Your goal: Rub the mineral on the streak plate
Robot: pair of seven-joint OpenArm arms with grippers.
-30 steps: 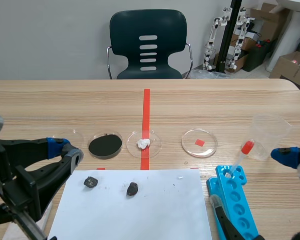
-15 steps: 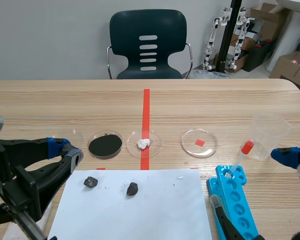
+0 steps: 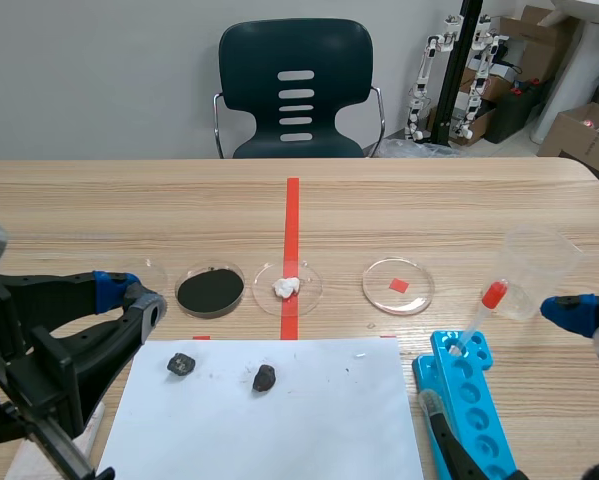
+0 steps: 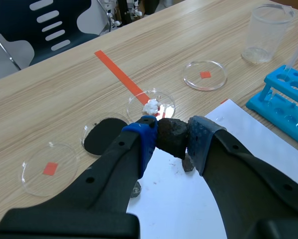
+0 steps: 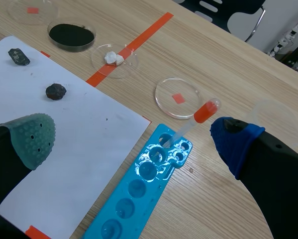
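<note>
Item one, nearest: my left claw (image 4: 172,133), clamped on the mineral (image 4: 171,140), which sits squeezed between the two pads and held up off the table (image 3: 429,210). The mineral is a dark, dull, rough-faced lump, near black and irregular in outline, and small enough that the pads cover both its flanks. Item two: my right claw (image 5: 134,141), fingers wide apart and holding nothing, hanging over the blue rack (image 3: 474,400), with a red-capped dropper (image 3: 479,315) standing in one of the rack's wells. Item three: a white sheet (image 3: 279,420) carrying a few dark specks and two loose stones (image 3: 182,364), one towards my left side and one nearer the middle. Item four, beyond the sheet: a dark round plate (image 3: 210,290), which I take for the streak plate. In the same row are a clear dish (image 3: 313,278) holding a white lump (image 3: 286,287) and a second clear dish (image 3: 379,275) with a red square in it. Item five: a clear beaker (image 3: 534,270) off to my right. Item six, farthest: a dark chair (image 3: 295,90). Status, by my reckoning: pickup done, and the mineral hangs near the dark plate but clear of it. Lowering it onto the plate and the rubbing stroke itself are not yet done.
</note>
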